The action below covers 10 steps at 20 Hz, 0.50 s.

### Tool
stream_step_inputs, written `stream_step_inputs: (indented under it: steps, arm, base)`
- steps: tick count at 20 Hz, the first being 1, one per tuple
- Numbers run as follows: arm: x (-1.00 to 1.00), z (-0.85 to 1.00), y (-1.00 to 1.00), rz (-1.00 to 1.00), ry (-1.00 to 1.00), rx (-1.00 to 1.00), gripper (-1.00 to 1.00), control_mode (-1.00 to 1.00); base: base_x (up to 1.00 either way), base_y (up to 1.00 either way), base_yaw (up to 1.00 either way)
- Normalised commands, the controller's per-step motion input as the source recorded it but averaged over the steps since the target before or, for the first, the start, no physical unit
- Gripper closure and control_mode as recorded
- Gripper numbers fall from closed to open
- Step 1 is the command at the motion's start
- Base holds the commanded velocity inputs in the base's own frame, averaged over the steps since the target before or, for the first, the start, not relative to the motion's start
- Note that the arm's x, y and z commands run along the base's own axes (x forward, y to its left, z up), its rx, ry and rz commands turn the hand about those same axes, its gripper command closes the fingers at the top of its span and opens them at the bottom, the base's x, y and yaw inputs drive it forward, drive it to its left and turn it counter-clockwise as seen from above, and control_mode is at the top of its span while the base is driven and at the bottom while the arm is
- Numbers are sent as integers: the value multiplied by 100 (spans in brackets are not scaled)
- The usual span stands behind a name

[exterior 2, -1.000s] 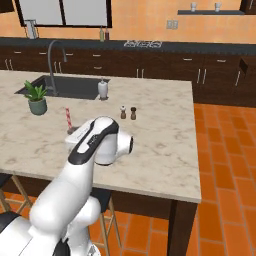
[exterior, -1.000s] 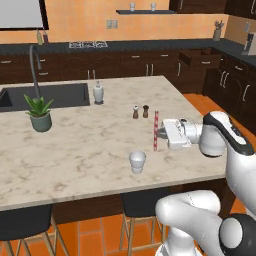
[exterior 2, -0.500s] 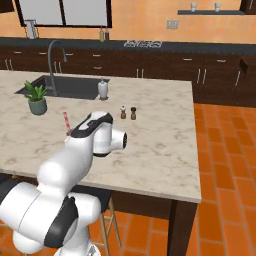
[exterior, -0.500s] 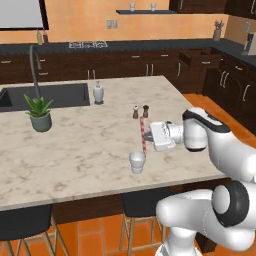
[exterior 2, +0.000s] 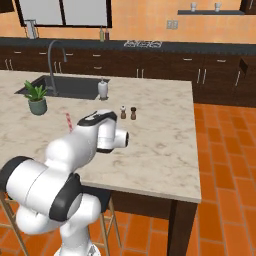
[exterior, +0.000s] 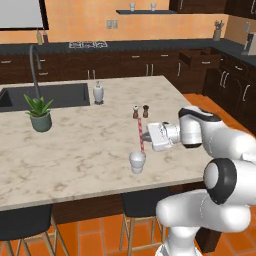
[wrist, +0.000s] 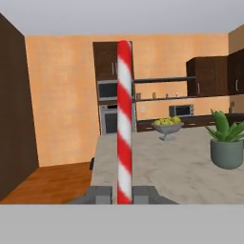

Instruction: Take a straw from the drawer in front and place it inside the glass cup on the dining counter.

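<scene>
- Left base view: the hand pinches the straw upright, its lower end just over the glass cup on the bench.
- Right base view: the arm hides the cup; the straw's top peeks out.
- Hand view: fingertips pressed on the straw, near the middle of its length. It is probably light, stiff and slippery.

dining counter — glass cup, potted plant, shakers
</scene>
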Motion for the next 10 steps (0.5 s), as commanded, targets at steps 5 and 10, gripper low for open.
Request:
stream_step_inputs:
  steps: [5, 10]
  arm:
    - [18, -22, 5, 1, 0, -1, 100, -100]
    - [12, -25, 14, 0, 0, -4, 100, -100]
  base:
    - [0, 0, 0]
    - [0, 0, 0]
